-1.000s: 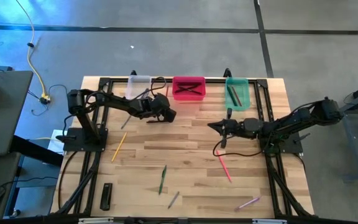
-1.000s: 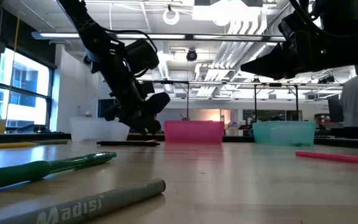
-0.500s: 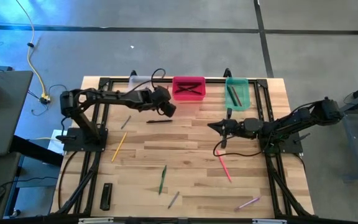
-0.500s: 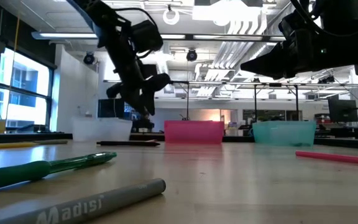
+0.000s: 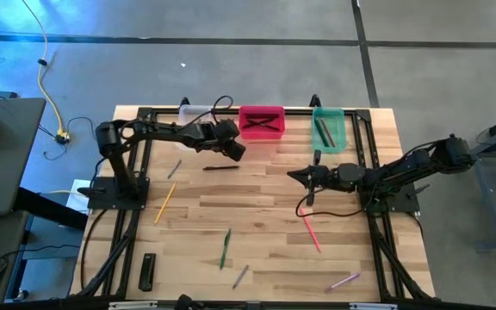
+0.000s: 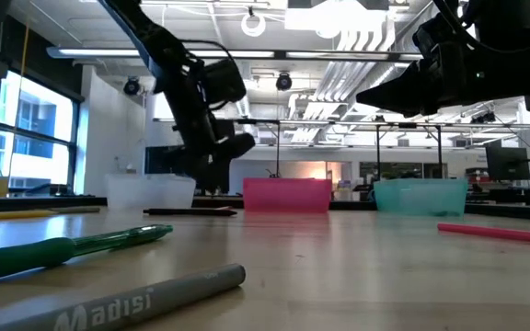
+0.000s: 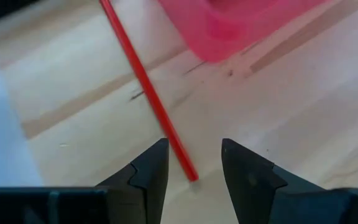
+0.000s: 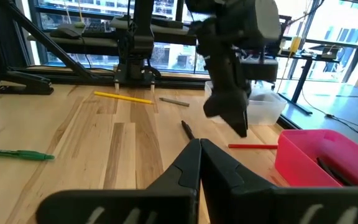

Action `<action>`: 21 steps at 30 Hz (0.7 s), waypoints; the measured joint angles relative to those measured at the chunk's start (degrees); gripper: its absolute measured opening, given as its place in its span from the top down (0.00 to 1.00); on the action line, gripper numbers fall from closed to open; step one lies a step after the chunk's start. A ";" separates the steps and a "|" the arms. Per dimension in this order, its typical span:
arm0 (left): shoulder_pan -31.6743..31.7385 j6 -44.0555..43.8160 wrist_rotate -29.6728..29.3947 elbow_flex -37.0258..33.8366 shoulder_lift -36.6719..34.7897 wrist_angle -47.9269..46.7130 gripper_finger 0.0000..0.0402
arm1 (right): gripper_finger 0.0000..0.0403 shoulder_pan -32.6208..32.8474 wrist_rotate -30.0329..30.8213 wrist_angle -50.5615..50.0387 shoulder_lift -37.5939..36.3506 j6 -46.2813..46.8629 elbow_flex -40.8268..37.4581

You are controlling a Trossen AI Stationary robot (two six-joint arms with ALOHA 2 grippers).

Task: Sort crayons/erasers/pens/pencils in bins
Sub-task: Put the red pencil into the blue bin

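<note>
High view: the left pincer [image 5: 233, 151] is hovering just at 7 o'clock of the pink bin [image 5: 261, 122], above the surface [image 5: 265, 232]. Its fingers are standing spread with nothing between them. In the left wrist view the two dark fingertips [image 7: 153, 165] are framing the end of a red stick [image 7: 146, 93] lying on the wood, not touching it; the pink bin's corner [image 7: 241, 22] is showing just beyond.

The right pincer [image 5: 298, 175] is waiting near the centre-right of the surface, at 6 o'clock of the green bin [image 5: 329, 127], fingers pressed together and holding nothing.

Bins are sitting in a row along the 12 o'clock edge: clear bin [image 5: 192, 116] toward 9 o'clock, pink in the middle, green toward 3 o'clock. Dark sticks are lying inside the pink bin and inside the green bin.

Loose sticks on the surface:
- dark stick [image 5: 220, 168] just at 6 o'clock of the left pincer
- grey stick [image 5: 174, 169] and yellow pencil [image 5: 164, 203] toward 9 o'clock
- green pen [image 5: 226, 247] and grey pen [image 5: 240, 275] toward 6 o'clock
- pink stick [image 5: 310, 229] below the right pincer
- pale purple stick [image 5: 344, 281] near the 5 o'clock corner

A flat black bar [image 5: 147, 271] is lying near the 7 o'clock corner.

Low view: the green pen [image 6: 72, 246] and the grey pen [image 6: 109, 302], lettered "Madisi", are lying closest to the camera.
</note>
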 joint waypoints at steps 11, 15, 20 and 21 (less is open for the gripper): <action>0.00 -1.34 -1.47 0.13 3.91 1.04 0.66 | 1.00 0.00 0.00 0.01 0.00 0.00 0.00; 0.00 -1.26 -1.39 0.13 3.94 1.00 0.67 | 1.00 0.00 -0.01 0.01 0.00 0.00 0.00; -0.32 0.14 -2.13 0.03 3.39 -0.24 0.73 | 1.00 0.00 -0.03 0.00 0.00 0.01 0.00; -0.25 0.36 -2.08 -0.02 2.79 -0.80 0.74 | 1.00 0.00 -0.07 0.01 0.00 0.00 0.00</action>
